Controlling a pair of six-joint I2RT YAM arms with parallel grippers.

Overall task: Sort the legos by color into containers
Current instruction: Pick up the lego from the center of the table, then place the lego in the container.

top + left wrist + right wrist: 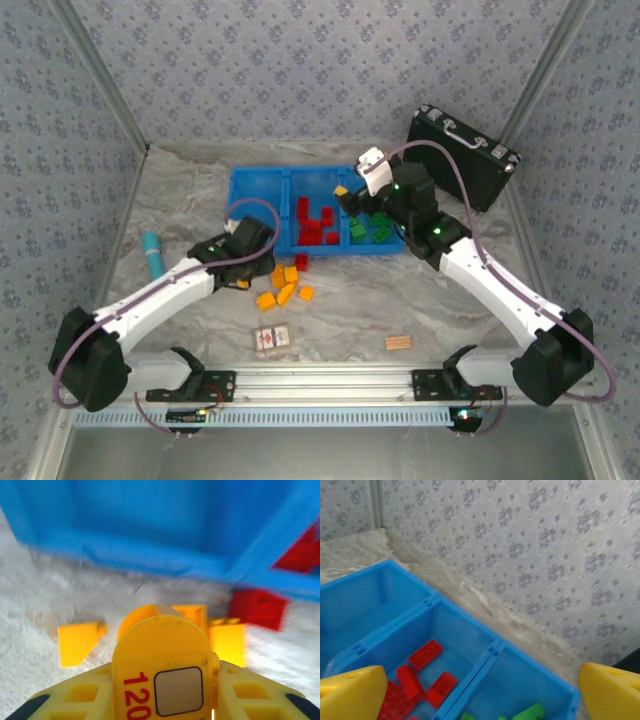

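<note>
L gripper [162, 624]: fingers drawn together at mid-view, low over the table [350, 315]. An orange lego [190, 612] sits right at the tips, and we read this as a pinch on it.
Near L gripper: more loose orange legos [285, 293] lie on the table in front of the tray [431, 601]. In the left wrist view we see one to the left of the tips and one to the right.
Loose red lego [257, 607]: on the table, just beside the tray's front wall, not yet in.
R gripper [480, 692]: fingers spread wide w/ nothing between them. It hovers above the tray, over the middle and right compts.
Left compt. [258, 205]: bare. We take it as the slot for orange.
Middle compt. [462, 635]: holds a heap of red legos [315, 222].
Right compt. [520, 680]: holds a few green legos [368, 231].
Done: red and green are largely sorted, as far as we can see.
Left: every orange piece, plus the one red by the wall. We judge the task somewhat past its midpoint.
Off-task items: teal cylinder [152, 252], wooden block [398, 343] and black case [465, 155] are not for sorting.
</note>
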